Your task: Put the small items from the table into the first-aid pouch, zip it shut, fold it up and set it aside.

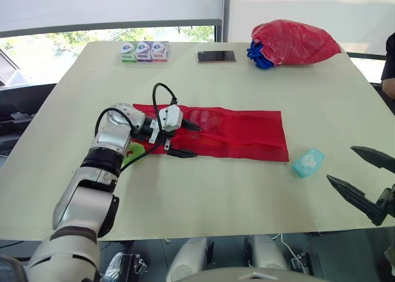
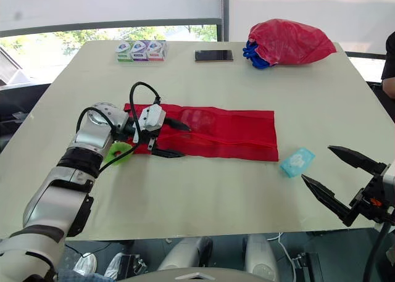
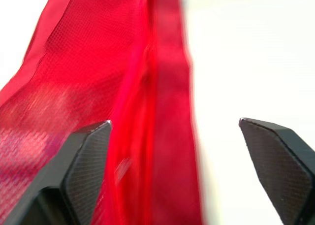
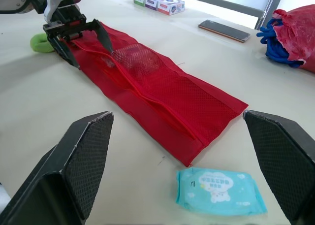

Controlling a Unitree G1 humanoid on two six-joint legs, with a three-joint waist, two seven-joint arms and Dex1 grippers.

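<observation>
The red mesh first-aid pouch (image 1: 234, 132) lies unfolded as a long flat strip across the middle of the table. My left gripper (image 1: 187, 139) is open at the pouch's left end, one finger over the mesh and the other past its near edge. Something pale shows through a mesh pocket (image 4: 134, 58) close to that gripper. A light blue tissue packet (image 1: 308, 162) rests just off the pouch's near right corner. A green item (image 1: 131, 151) lies under my left wrist. My right gripper (image 1: 340, 163) hovers open and holds nothing, near the table's front right edge, short of the packet.
Three small boxes (image 1: 144, 51) stand in a row at the far edge, with a dark phone (image 1: 216, 56) beside them. A red bag with something blue (image 1: 293, 42) sits at the far right corner. A person's arm (image 1: 389, 66) shows at the right edge.
</observation>
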